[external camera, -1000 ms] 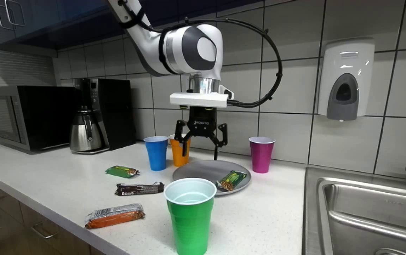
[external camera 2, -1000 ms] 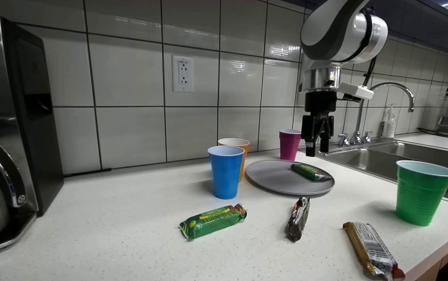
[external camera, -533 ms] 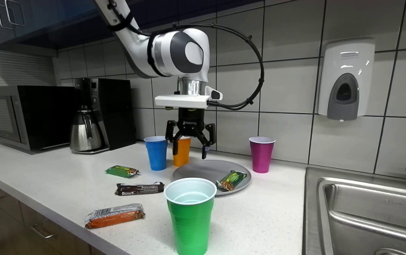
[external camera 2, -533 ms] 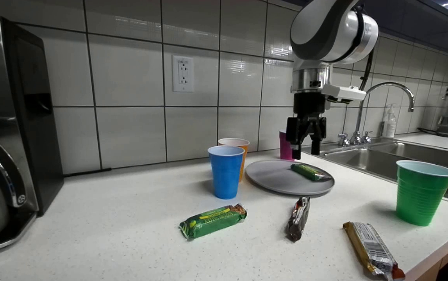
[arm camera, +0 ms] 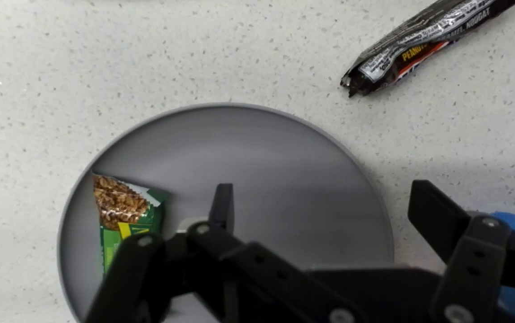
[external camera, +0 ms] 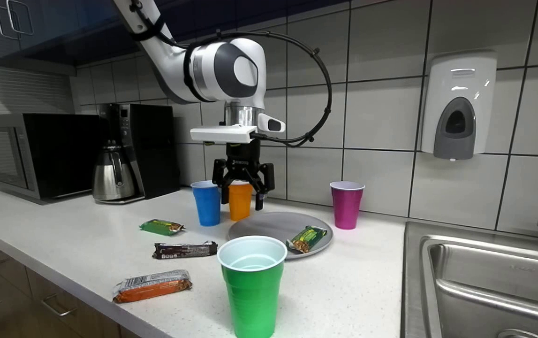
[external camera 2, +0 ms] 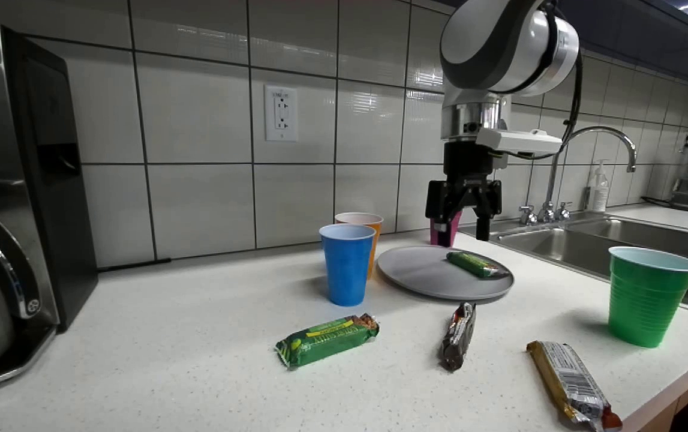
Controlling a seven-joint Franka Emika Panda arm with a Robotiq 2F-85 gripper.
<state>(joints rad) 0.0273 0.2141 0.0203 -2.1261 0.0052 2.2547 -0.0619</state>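
The black two-fingered tool (external camera: 242,205) hangs in an exterior view with its fingers spread apart and nothing between them, above the round, flat grey plate (external camera: 271,225) on the pale speckled tabletop (external camera: 344,291). The tapered blue plastic cup (external camera: 208,206) and the tapered orange plastic cup (external camera: 240,211) stand near the plate; a low sideways swing would probably topple them, as they look light.

In an exterior view the tapered magenta plastic cup (external camera 2: 453,227) shows partly behind the tool, so its clearance is easy to misjudge. The green wrapped bar (external camera 2: 471,264) lies on the plate near the rim; pressing on the opposite edge could tilt the plate and send the bar sliding.

In the wrist view one finger shows against the plate and the other beyond its rim, with the bar outside their span. Closing here would likely miss the bar, and closing low could drag the plate towards the dark brown wrapped bar (arm camera: 428,38)
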